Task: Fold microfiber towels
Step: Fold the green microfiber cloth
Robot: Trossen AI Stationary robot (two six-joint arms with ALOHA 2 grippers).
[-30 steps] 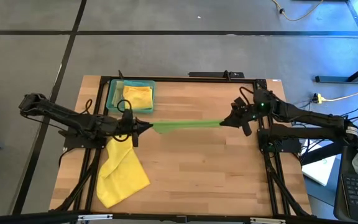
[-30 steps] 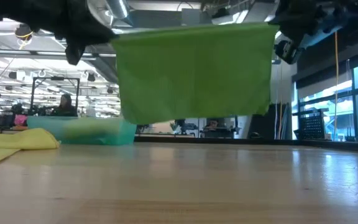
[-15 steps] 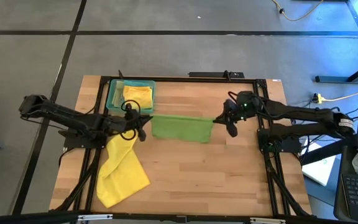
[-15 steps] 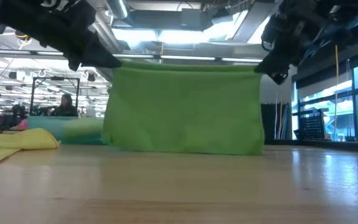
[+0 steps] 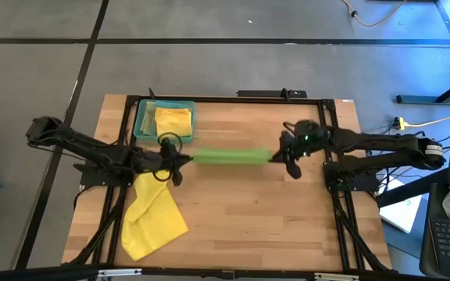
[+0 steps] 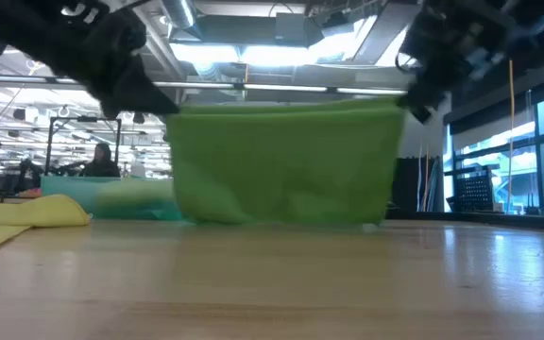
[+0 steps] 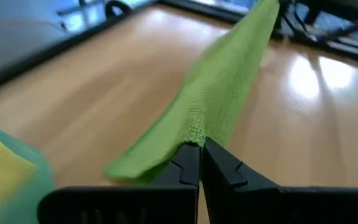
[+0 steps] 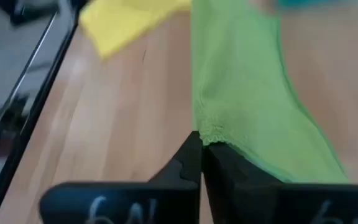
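— Across the frame's middle, on the pale wooden slatted table (image 5: 241, 211), what changed?
— The bright green microfiber towel (image 5: 231, 157), a half-second ago spread flatter, now hangs as a narrow band, hem near the wood.
— Grips?
— Left gripper (image 5: 184, 159) and right gripper (image 5: 275, 156) each pinch a top corner, so lowering into a fold looks close.
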